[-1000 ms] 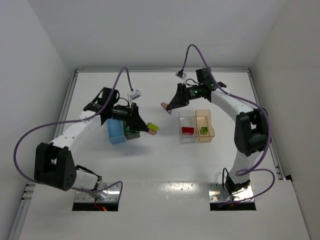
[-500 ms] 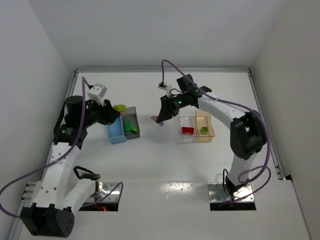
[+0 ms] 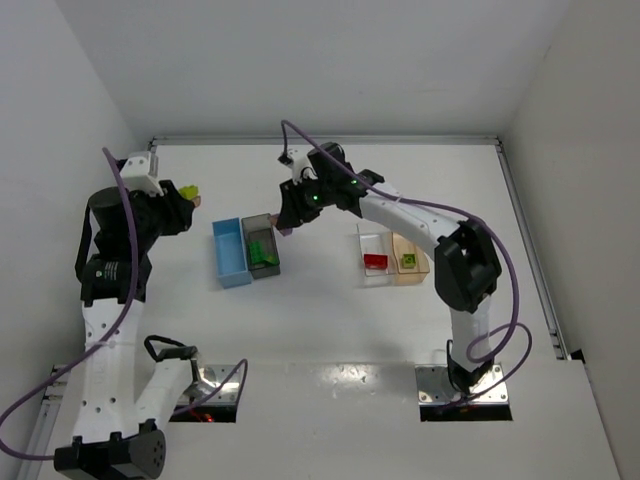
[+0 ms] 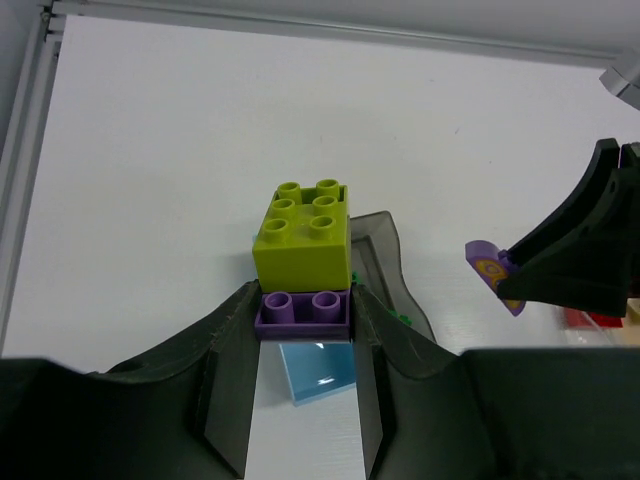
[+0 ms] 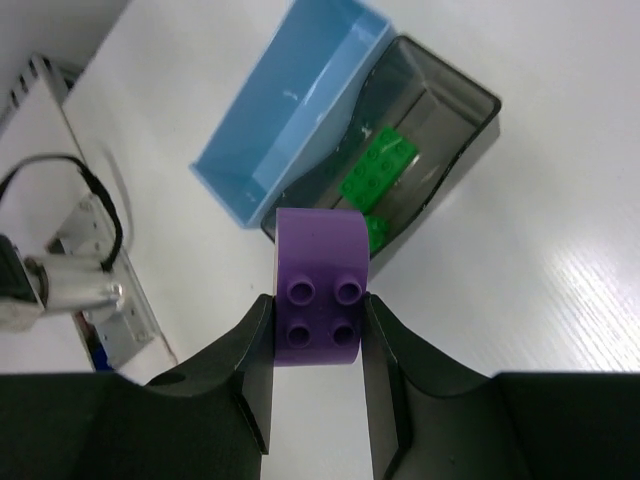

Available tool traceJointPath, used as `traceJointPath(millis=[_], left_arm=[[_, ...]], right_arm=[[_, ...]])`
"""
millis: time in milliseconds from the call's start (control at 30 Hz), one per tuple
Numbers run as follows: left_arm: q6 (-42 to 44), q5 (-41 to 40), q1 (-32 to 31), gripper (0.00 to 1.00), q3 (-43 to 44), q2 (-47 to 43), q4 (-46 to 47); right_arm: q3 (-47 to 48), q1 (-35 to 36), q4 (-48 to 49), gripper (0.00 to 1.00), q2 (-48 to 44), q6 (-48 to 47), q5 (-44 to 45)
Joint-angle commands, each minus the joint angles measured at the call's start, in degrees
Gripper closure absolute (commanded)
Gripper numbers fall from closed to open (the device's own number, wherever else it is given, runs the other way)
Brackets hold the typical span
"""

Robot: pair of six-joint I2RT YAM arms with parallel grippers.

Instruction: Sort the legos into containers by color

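Jaws clamped: right gripper (image 5: 318, 310) holding rounded purple plastic brick (image 5: 318, 250), left gripper (image 4: 303, 308) a yellow-green-on-purple stack (image 4: 302, 235). Next, probably: release over light blue plastic bin (image 5: 300, 110).

No text, numbers or brand marks can be read in any view. The curved purple brick (image 4: 487, 268) carries a small yellow-orange printed mark in the left wrist view, too blurred to make out as a letter or sign. The small white tag (image 3: 286, 158) in the top view is too small to read.
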Motion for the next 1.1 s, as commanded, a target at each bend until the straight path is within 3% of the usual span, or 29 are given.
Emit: traceJointPath(millis=[0,167,500,767,900,1000,1067], left_arm=[[-5.08,-2.27,0.73,1.0,2.15,0.15,1.42],[-5.78,-0.34,3.71,1.0,1.36,2.43,1.95],[-5.78,2.65,5.91,1.0,2.94,6.48,1.95],[-5.78,5.72,7.67,1.0,3.47,8.14,1.95],[-5.78,6.25,8.81,1.0,3.47,8.76,1.95],[-5.78,7.3,9.43,1.0,3.47,9.38,1.95],[-5.78,7.83,9.43,1.0,3.47,9.9,1.95]], right_arm=[[3.0,0.8,7.73,1.0,0.84,7.9,1.56],[5.55,3.96,15.72,1.0,5.86,19.51,2.08],[15.13,9.78,18.2,1.0,15.44,22.07,5.07],[15.14,10.3,19.42,0.97,19.83,24.01,3.76],[16.37,10.3,19.95,0.91,21.85,24.7,2.53],[16.9,10.3,19.96,0.78,23.43,25.94,1.91],[17.6,10.3,19.96,0.64,23.44,25.94,1.38]])
